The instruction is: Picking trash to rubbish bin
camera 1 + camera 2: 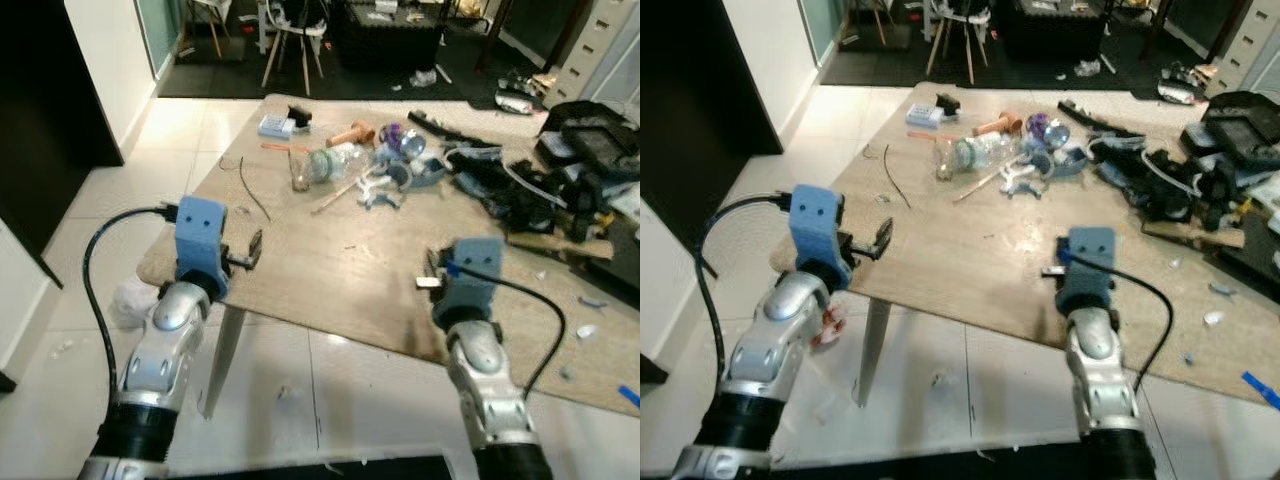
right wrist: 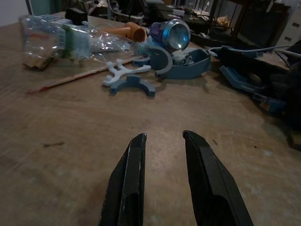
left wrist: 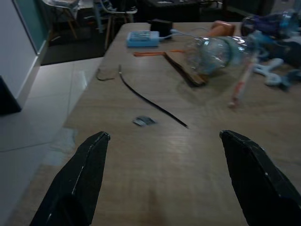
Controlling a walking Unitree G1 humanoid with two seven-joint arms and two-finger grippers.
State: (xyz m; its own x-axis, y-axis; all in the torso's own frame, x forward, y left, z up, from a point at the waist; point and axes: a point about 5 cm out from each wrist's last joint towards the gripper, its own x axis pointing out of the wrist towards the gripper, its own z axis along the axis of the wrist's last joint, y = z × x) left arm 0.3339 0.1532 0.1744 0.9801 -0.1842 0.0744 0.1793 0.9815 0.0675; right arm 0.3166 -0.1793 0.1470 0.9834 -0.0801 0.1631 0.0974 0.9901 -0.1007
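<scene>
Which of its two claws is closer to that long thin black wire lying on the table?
Left. The left gripper hangs over the table's near left edge with the black wire just ahead. The right gripper is further along the near edge, facing the blue plastic parts.

Bench [image 1: 330,270]: matt, wood-grain surface. Crushed bottle [image 2: 61,40]: clear, glossy plastic. Floor [image 1: 290,390]: glossy white tile. Left pincer fingers [image 3: 80,183]: smooth black plastic.

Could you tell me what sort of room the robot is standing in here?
Probably a lived-in home workroom or hobby space: a wooden table strewn with a crushed plastic bottle and blue plastic parts, chairs behind it, on a tiled floor.
</scene>
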